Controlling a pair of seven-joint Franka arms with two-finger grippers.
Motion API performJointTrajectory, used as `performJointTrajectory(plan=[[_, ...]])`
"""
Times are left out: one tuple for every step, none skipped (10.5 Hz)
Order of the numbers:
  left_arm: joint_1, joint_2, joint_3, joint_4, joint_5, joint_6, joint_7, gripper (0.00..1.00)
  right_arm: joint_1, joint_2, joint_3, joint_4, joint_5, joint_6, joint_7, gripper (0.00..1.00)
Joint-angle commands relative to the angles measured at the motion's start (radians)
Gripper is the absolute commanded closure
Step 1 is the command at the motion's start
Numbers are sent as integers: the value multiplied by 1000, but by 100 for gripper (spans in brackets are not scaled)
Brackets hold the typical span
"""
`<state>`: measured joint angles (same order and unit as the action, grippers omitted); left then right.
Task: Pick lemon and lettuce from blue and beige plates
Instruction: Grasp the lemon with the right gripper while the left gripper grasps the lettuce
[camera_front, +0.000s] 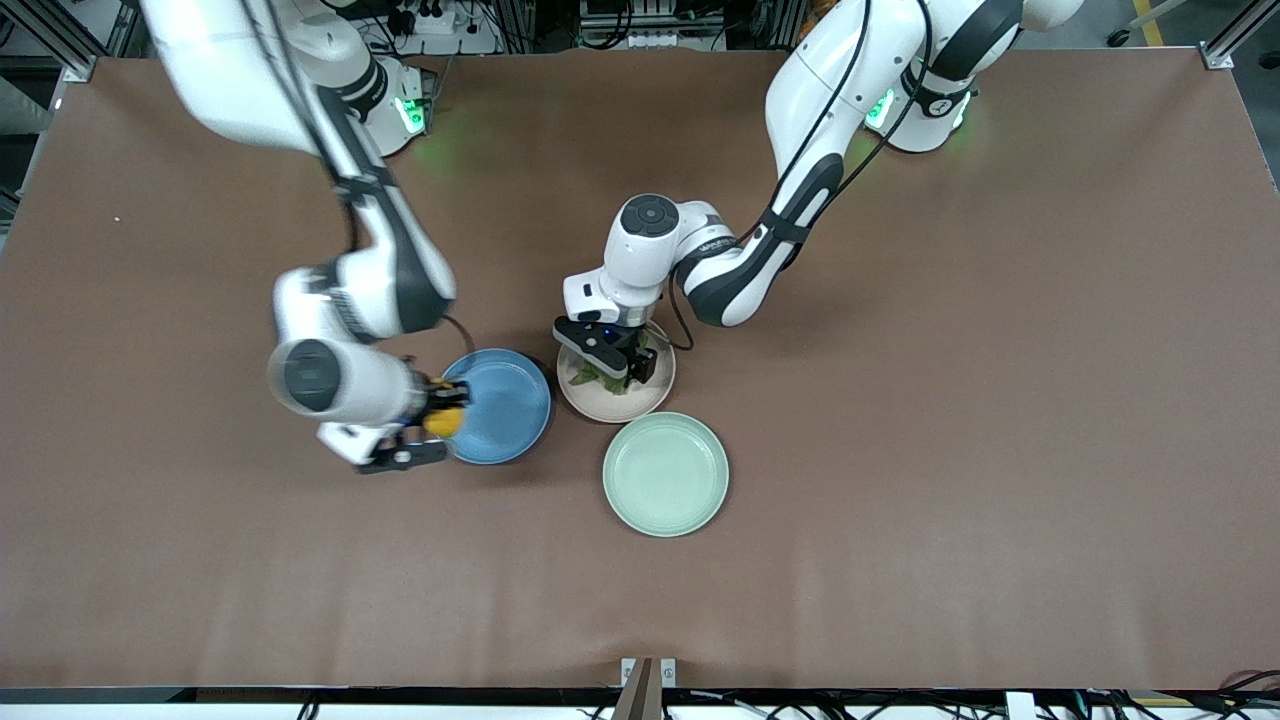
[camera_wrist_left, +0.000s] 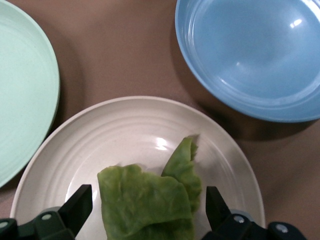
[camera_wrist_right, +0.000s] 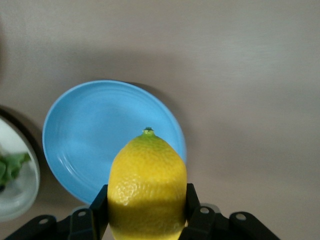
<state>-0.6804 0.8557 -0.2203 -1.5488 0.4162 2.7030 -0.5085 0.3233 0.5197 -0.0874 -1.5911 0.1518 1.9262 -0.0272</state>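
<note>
Lemon: small oval yellow dimpled lemon (camera_wrist_right: 147, 186) clamped in right gripper (camera_front: 432, 420), over the edge of the round blue plate (camera_front: 510, 420).
Lettuce: wrinkled green lettuce leaf (camera_wrist_left: 150, 200) on round beige plate (camera_wrist_left: 125, 130); left gripper (camera_wrist_left: 145, 207) straddles it, fingers wide.
Advice: close low on the leaf, then lift straight.
Surface: brown table (camera_front: 900, 400); mint-green plate (camera_front: 665, 475) nearer the camera.

Gripped lemon (camera_wrist_right: 147, 187); lettuce (camera_wrist_left: 147, 200) on beige plate (camera_wrist_left: 125, 125)
</note>
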Motion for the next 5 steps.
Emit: performJointTrajectory(plan=[[10, 22, -1, 7, 71, 6, 7, 5, -64, -30, -46, -44, 26, -59, -179, 100], [18, 22, -2, 7, 72, 6, 5, 11, -70, -38, -86, -70, 26, -70, -219, 100], [18, 22, -1, 7, 72, 4, 5, 19, -81, -41, -112, -107, 26, -62, -277, 100], [21, 22, -1, 6, 72, 4, 7, 30, -108, -38, -121, -130, 31, -59, -319, 100], [27, 20, 1, 6, 73, 3, 14, 47, -128, -36, -129, -160, 79, -50, -347, 100]])
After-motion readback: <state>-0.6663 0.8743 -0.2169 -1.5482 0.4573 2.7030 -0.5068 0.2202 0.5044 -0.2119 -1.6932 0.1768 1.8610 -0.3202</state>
